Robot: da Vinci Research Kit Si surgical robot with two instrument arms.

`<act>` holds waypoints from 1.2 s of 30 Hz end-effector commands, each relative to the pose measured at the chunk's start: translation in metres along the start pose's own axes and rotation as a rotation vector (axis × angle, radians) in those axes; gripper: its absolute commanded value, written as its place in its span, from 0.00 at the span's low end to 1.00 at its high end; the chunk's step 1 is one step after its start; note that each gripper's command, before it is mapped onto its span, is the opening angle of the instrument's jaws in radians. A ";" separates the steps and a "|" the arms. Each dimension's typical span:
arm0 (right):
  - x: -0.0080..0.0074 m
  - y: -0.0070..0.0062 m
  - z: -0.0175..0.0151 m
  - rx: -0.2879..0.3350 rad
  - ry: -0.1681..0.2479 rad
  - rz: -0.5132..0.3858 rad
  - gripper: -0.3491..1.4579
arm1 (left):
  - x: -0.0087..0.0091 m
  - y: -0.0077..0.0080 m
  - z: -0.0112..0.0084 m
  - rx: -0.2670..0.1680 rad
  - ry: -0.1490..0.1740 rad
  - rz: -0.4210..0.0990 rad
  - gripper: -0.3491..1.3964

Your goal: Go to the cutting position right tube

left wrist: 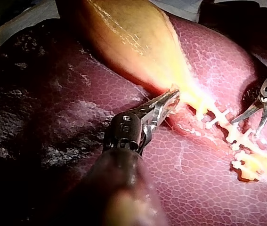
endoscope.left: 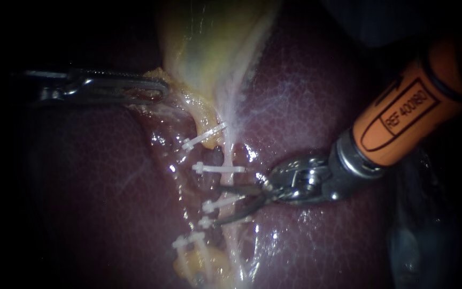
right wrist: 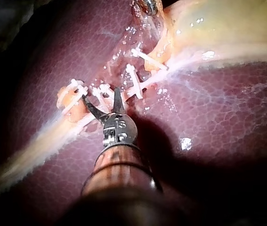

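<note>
Surgical training lab: bare liver and gallbladder lie exposed, white clips set across the tissue

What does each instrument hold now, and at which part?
The left instrument holds the gallbladder at its narrow end. The right instrument holds nothing; its blades are open.

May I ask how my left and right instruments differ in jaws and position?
The left instrument has long flat jaws shut on the gallbladder; the right instrument has thin curved jaws, open. The left is off the clips; the right reaches between them. Both lie over the liver.
</note>
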 end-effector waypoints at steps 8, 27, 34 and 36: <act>-0.0015 0.0022 -0.0012 0.003 0.002 0.030 0.90 | 0.0000 0.0000 0.0000 0.000 0.000 -0.006 0.00; -0.0034 0.0060 0.0011 0.113 0.047 0.070 0.91 | 0.0000 -0.0001 0.0000 0.000 0.000 -0.006 0.00; -0.0031 0.0074 0.0020 0.186 0.087 0.066 0.93 | 0.0000 -0.0001 0.0000 0.000 0.000 -0.006 0.00; -0.0030 0.0075 0.0023 0.199 0.100 0.061 0.93 | 0.0000 -0.0001 -0.0001 0.000 0.000 -0.012 0.00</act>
